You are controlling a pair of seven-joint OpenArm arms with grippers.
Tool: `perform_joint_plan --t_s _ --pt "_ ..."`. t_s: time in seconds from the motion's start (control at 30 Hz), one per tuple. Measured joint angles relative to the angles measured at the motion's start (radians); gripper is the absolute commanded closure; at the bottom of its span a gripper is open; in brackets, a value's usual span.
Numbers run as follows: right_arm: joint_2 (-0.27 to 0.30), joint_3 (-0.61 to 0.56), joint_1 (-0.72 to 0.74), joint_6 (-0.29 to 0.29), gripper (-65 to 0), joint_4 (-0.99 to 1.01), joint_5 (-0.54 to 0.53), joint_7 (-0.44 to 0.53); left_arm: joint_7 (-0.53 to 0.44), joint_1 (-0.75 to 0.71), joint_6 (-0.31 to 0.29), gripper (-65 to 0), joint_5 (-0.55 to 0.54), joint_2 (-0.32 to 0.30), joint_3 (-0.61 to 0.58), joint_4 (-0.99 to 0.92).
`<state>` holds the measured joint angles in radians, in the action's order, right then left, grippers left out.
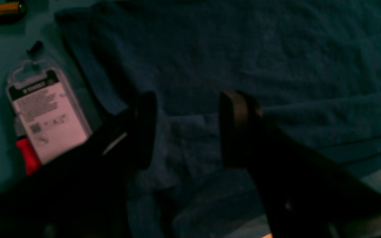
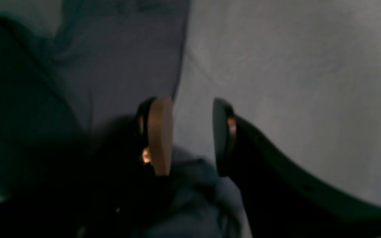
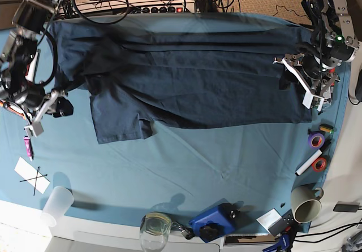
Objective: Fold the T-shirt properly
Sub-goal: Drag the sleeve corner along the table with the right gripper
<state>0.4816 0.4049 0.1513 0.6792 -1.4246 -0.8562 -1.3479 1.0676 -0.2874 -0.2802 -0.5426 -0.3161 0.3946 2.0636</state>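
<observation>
The dark navy T-shirt (image 3: 192, 77) lies spread flat on the teal tablecloth (image 3: 186, 167), with a sleeve (image 3: 116, 122) at the front left. My left gripper (image 3: 305, 91) hovers at the shirt's right edge. In the left wrist view it (image 1: 187, 132) is open, with shirt fabric (image 1: 243, 49) under and between the fingers (image 1: 233, 129). My right gripper (image 3: 48, 109) is just left of the shirt's left side. In the right wrist view it (image 2: 190, 135) is open, with a bunch of dark cloth (image 2: 193, 195) low between the fingers (image 2: 159, 132).
A blister pack (image 1: 45, 112) and a battery (image 1: 3, 10) lie beside the left gripper. Tape rolls (image 3: 315, 140), a mug (image 3: 305, 204), a blue device (image 3: 212, 221), a glass (image 3: 154, 226), a plastic cup (image 3: 56, 204) and a marked paper (image 3: 31, 178) line the edges. Cables and a power strip (image 3: 141, 6) run along the back.
</observation>
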Motion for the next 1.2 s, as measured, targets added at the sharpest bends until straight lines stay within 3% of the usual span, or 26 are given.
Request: perform_joint_plan --t_s 0.2,0.37,0.53,0.83,1.03,1.2 --pt "-0.002 -0.089 0.151 0.018 -21.0 0.259 0.006 0.102 0.0 0.0 0.0 -30.9 0.0 0.0 0.001 0.0" --pt "-0.005 -0.207 0.26 0.017 -21.0 0.467 0.086 0.171 0.0 0.0 0.0 -30.9 0.0 0.0 0.001 0.0" --pt "-0.049 -0.256 0.332 0.018 -21.0 0.645 0.069 0.236 0.0 0.0 0.0 -30.9 0.0 0.0 0.001 0.0" --pt "-0.145 -0.255 0.348 0.023 -21.0 0.672 0.047 0.216 0.0 0.0 0.0 -30.9 0.061 0.0 0.001 0.0" --pt "-0.147 -0.254 0.351 0.026 -21.0 0.672 0.057 0.201 -0.052 0.015 0.0 -30.9 0.061 0.001 0.001 0.0" --pt "-0.147 -0.253 0.353 0.026 -21.0 0.67 0.051 0.169 -0.059 0.116 -0.01 -30.9 0.111 0.001 0.0 -0.068"
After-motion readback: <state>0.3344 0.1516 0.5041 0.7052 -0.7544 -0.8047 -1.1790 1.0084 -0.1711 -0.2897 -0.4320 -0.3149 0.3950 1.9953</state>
